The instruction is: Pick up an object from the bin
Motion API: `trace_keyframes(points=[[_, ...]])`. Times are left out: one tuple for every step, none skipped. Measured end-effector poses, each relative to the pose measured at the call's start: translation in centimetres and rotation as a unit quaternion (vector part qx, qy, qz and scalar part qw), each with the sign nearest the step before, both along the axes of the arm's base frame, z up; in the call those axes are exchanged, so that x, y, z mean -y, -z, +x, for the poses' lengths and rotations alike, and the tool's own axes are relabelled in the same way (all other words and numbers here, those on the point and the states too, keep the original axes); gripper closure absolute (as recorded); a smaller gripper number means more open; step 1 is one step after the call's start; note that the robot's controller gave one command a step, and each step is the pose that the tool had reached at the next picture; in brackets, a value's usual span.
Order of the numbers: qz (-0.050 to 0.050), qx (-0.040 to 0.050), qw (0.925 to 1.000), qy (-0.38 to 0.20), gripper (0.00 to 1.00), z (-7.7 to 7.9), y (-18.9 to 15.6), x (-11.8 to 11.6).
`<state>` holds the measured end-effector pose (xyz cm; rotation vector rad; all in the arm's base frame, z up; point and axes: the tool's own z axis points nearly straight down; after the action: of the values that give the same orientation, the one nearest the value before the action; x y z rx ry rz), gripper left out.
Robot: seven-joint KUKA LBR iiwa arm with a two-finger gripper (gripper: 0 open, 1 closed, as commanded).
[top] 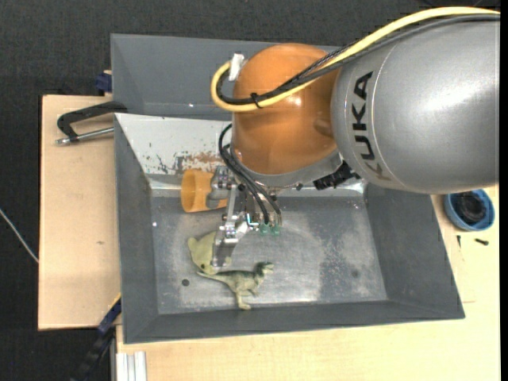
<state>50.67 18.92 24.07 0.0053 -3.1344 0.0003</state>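
Grey metal bin (409, 248), seen from above. Floor mostly bare towards the right wall; rust-coloured scuffs noted on the far wall, left part.

Arm (432, 94) entered from the right, silver housing over the bin's far-right corner. Orange cover (278, 109) on the wrist, with a yellow cable (397, 24) looped over it. Thin dark leads are seen running down from the cover to the tool.

Gripper (223, 248) lowered onto the left half of the floor, pointed down and slightly towards the near-left corner. Whether it is apart or together cannot be told; the tip is narrow and partly masked by its own body.

Three things recorded, all in the left half:
- Pale olive floppy piece (202, 252), flat on the floor, just beside the gripper tip on its left and apparently touching it. Nothing is seen to be lifted.
- Green toy dinosaur (239, 279), lying on its side close to the near wall, directly below the gripper tip in the view. Its tail is overlapped by, or touching, the olive piece; which one cannot be settled.
- Orange-yellow cup-shaped piece (194, 190), lying against the foot of the far wall, near the gripper's upper body and well apart from the other two.
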Motion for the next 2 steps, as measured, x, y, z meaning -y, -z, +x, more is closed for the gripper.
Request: trace_keyframes(points=[[0.0,-0.0014,1.0,-0.009,0.0,5.56,17.03,4.1],[0.0,-0.0007,0.9999,-0.01,0.0,5.5,16.76,4.0]])
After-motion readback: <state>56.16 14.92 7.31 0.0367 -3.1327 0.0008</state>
